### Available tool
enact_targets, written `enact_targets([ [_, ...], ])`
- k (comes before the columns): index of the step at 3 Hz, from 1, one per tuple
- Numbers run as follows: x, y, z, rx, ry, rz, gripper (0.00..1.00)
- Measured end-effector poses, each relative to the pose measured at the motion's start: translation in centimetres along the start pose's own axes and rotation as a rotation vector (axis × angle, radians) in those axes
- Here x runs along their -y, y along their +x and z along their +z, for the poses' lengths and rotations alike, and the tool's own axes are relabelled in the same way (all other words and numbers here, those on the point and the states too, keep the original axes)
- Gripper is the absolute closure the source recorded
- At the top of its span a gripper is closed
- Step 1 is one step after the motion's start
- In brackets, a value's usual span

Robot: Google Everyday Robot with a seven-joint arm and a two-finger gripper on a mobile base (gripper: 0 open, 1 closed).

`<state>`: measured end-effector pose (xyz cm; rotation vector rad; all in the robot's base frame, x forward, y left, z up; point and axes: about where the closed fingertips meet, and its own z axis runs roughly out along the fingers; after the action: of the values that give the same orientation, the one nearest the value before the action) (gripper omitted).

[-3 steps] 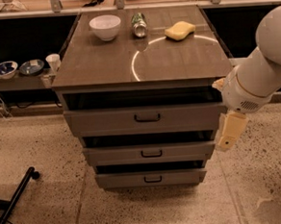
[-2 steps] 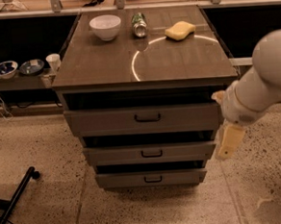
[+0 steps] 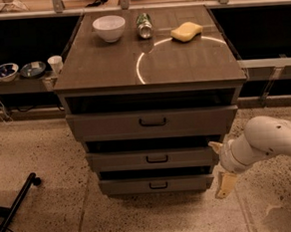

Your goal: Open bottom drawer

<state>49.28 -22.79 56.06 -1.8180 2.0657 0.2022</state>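
The bottom drawer [image 3: 158,184] is the slimmest grey-brown front, lowest of three in the cabinet, with a small black bar handle [image 3: 158,185] at its centre. Its front sits about level with the cabinet base, and a dark gap shows above it. My gripper [image 3: 217,171] is just off the drawer's right end, near the floor, pointing down and left. Its cream fingers [image 3: 225,184] are spread and hold nothing. It touches neither the handle nor the drawer front.
Above are the middle drawer [image 3: 156,158] and the tall top drawer [image 3: 152,122]. On the cabinet top [image 3: 107,66] stand a white bowl [image 3: 109,27], a can [image 3: 143,25] and a yellow sponge [image 3: 186,31]. A black pole [image 3: 17,207] lies on the floor at the left. Small bowls and a cup [image 3: 55,63] sit on a left shelf.
My arm has dropped from beside the top drawer to floor level. The gripper has moved down and slightly left, to the bottom drawer's right end. The drawers have not moved.
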Motion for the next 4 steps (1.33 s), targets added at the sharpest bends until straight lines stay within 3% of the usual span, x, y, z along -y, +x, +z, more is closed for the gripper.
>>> enact_targets([
  [1, 0.0, 0.0, 0.0, 0.0, 0.0, 0.0, 0.0],
  [2, 0.5, 0.9, 3.1, 0.056, -0.025, 0.023, 0.0],
  [4, 1.4, 3.9, 15.7, 0.224, -0.037, -0.003, 0.0],
])
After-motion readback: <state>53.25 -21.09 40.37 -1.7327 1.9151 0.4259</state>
